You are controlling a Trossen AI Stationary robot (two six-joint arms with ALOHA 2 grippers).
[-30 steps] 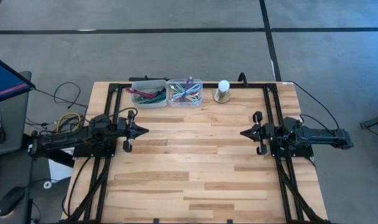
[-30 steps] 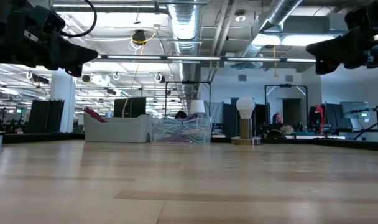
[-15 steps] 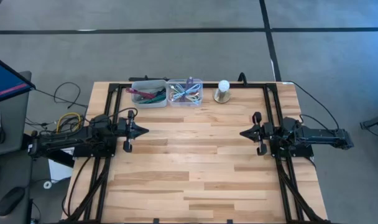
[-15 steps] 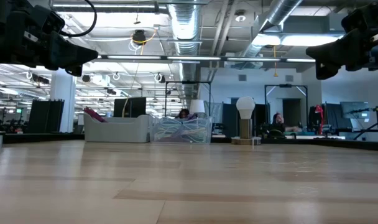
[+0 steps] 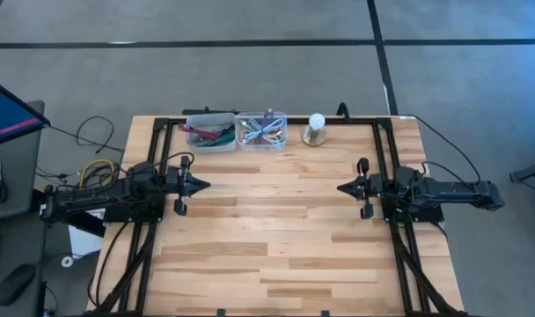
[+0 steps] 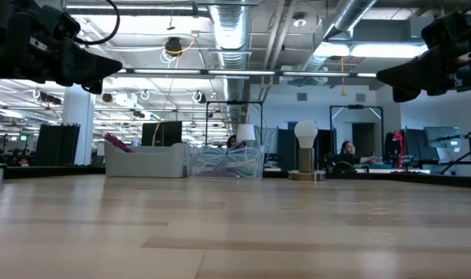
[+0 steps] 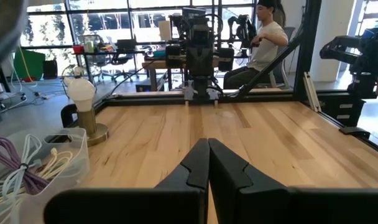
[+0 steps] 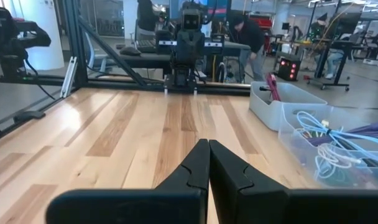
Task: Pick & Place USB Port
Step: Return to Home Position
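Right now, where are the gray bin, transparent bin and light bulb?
gray bin point(image 6: 146, 164), low view, front wall.
transparent bin point(image 6: 226, 165), low view, front wall.
light bulb point(image 5: 316, 121), high view, bulb's top.

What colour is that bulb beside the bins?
The bulb is white; the left wrist view shows it best.

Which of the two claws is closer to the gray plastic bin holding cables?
Left. The left gripper sits just in front of the gray plastic bin; the right gripper is across the table.
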